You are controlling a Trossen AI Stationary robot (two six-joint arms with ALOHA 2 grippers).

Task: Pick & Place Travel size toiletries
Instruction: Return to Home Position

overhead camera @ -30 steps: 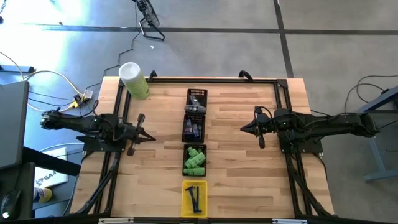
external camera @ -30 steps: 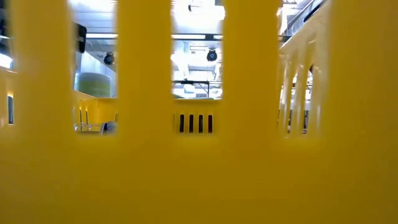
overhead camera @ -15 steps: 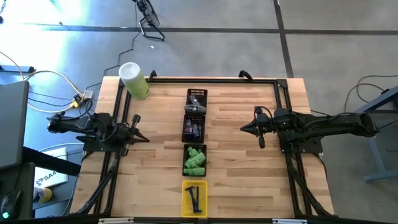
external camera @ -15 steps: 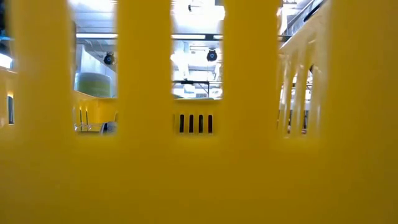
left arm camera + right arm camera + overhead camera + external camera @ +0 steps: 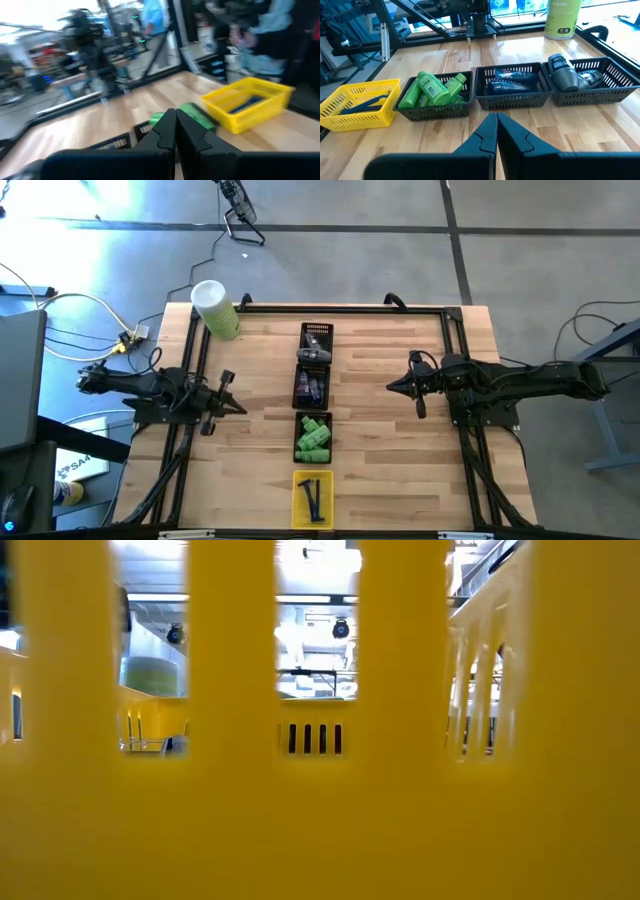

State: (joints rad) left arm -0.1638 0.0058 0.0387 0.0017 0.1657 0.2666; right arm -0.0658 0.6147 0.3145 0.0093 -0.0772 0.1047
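Both arms are at opposite sides of the table (image 5: 400,450), with the sorted travel toiletries lined up between them. The left tool (image 5: 238,407) is over bare wood, its fingers pressed together and gripping nothing. The right tool (image 5: 391,387) faces it from across the row, its fingers also closed and empty.

Nearly straight ahead of the right tool, dark blue bottles (image 5: 512,80) lie in the middle black bin (image 5: 512,100). To one side of it, green bottles (image 5: 434,89) are piled in the first black bin (image 5: 432,111), and beyond that blue razors (image 5: 367,102) lie in the yellow bin (image 5: 350,117). To the other side, grey deodorant sticks (image 5: 563,76) fill the end black bin (image 5: 615,75). A pale-green wipes canister (image 5: 562,17) stands beyond the row, well apart from both tools.
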